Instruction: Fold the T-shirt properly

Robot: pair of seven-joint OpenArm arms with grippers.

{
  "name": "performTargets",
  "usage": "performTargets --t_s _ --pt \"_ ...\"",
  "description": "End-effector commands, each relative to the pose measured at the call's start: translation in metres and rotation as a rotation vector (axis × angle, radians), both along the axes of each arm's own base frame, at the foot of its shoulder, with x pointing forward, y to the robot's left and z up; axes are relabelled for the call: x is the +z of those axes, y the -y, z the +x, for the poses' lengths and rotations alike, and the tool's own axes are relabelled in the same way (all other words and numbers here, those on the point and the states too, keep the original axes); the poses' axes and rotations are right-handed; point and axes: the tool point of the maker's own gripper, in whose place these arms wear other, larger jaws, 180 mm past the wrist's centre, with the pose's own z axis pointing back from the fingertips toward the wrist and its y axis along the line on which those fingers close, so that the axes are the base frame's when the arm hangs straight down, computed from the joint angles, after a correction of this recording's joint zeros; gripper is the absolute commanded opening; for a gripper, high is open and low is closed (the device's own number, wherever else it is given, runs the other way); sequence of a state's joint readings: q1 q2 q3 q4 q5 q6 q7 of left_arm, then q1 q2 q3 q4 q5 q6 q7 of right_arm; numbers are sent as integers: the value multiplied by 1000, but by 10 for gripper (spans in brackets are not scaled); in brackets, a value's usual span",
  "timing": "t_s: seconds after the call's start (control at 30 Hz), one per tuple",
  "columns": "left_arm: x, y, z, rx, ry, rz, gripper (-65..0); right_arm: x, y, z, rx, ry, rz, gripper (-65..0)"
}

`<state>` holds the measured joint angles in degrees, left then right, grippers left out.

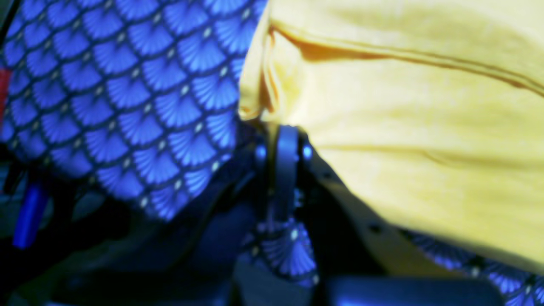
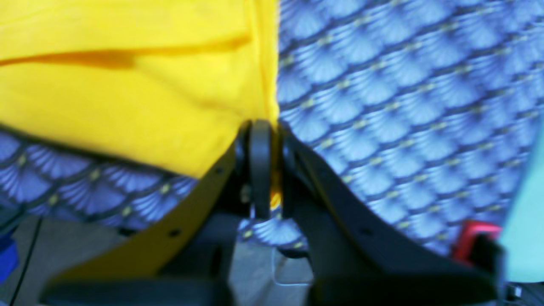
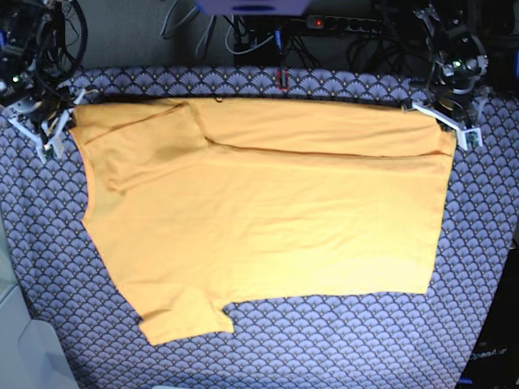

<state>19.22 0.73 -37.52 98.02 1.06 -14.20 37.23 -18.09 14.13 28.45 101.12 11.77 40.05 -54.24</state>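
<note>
The yellow-orange T-shirt (image 3: 268, 219) lies spread sideways on the patterned cloth, sleeves to the left and hem to the right. A strip along its far edge is folded over, leaving a crease across it. At the far left corner my right gripper (image 3: 65, 123) is shut on the shirt. Up close, yellow fabric (image 2: 127, 97) is pinched between the right gripper's (image 2: 261, 127) closed fingers. At the far right corner my left gripper (image 3: 448, 123) is also shut. Seen from the wrist, the left gripper (image 1: 282, 131) clamps the shirt's (image 1: 403, 127) bunched edge.
The blue-grey scale-patterned cloth (image 3: 340, 340) covers the table. Cables and a power strip (image 3: 349, 23) run behind the far edge, with a small red piece (image 3: 281, 79) at that edge. A pale object (image 3: 16, 324) sits at the lower left.
</note>
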Motion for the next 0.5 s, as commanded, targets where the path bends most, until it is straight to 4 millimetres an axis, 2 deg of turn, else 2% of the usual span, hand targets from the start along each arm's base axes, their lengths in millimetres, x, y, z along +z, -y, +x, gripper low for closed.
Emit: performTargets --t_s 0.0,0.13,0.23,0.47 --pt "11 -8 1 1 29 35 -650 8 5 2 4 27 -13 -650" --pt "3 -8 -14 0 -6 36 -650 2 -2 -12 9 21 27 -650" --pt "0 -8 -21 -2 -25 36 -650 3 2 -20 -12 37 47 -650" --pt "-3 -8 -27 -2 -39 36 -650 3 2 -22 -14 36 47 -650"
